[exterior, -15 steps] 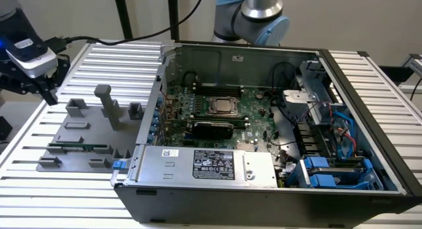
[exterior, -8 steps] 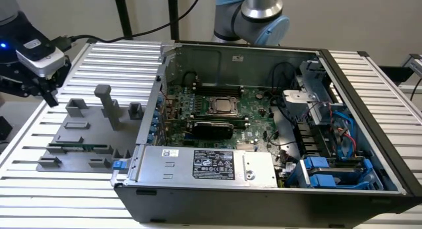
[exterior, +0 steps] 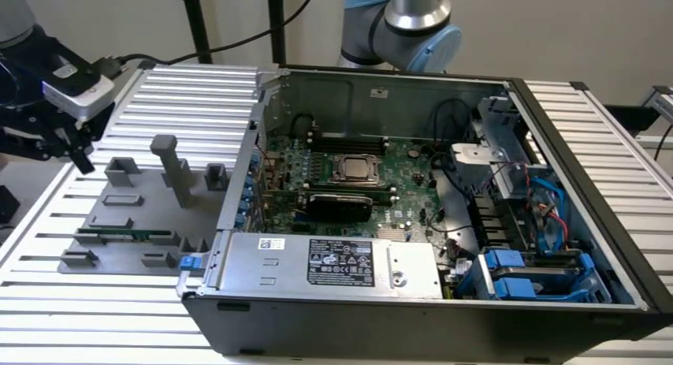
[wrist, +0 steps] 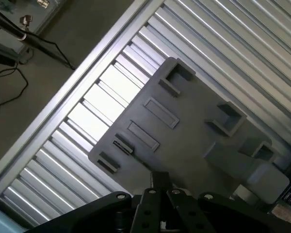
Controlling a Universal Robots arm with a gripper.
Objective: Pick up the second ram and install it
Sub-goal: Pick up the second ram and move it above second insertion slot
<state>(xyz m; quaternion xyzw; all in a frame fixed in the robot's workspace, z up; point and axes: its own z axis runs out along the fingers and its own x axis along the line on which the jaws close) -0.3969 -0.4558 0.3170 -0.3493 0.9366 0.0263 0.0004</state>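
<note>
Second ram (exterior: 118, 235) stands on its long edge in the low slot along the near edge of the grey holder tray (exterior: 137, 211), on the exterior view's left, outside the computer case (exterior: 421, 318). Nothing touches it. The tray sits on the slatted metal table (exterior: 105, 325), just beside the case's wall. Grey blocks stand up from it, with the tallest post (exterior: 169, 164) near its middle. Gripper (exterior: 72, 148) hangs above the tray's far-left corner, well apart from the stick. Its fingers are pressed together with nothing between them. The wrist view agrees: gripper (wrist: 160, 182) tips closed and empty, looking down on the tray (wrist: 184, 141) and its rectangular pockets. The case is open on top: motherboard (exterior: 410, 199) exposed, silver processor socket (exterior: 355, 169) near its centre, black-topped expansion card (exterior: 339, 203) just in front of the socket. Power supply (exterior: 326, 261) runs along the near wall, and blue drive caddies (exterior: 526, 274) sit at the exterior view's right. Cannot tell which memory slots on the board are filled.
</note>
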